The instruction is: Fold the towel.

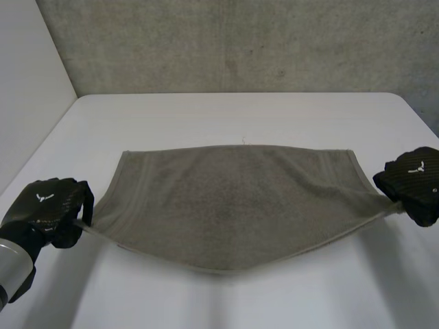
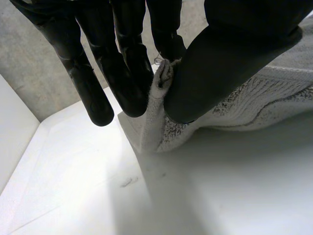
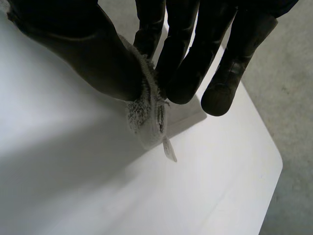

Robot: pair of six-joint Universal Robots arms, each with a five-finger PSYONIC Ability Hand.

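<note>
While its far edge lies on the table point(image 1: 226, 113), the towel point(image 1: 233, 199) is stretched between left hand point(image 1: 48, 209) and right hand point(image 1: 415, 181), each pinching a near corner between fingers point(image 2: 129, 73) and thumb.

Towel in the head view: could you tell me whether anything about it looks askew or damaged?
Nothing serious: the towel is stretched between the left hand and right hand, each pinching a near corner; its near edge sags midway.
</note>
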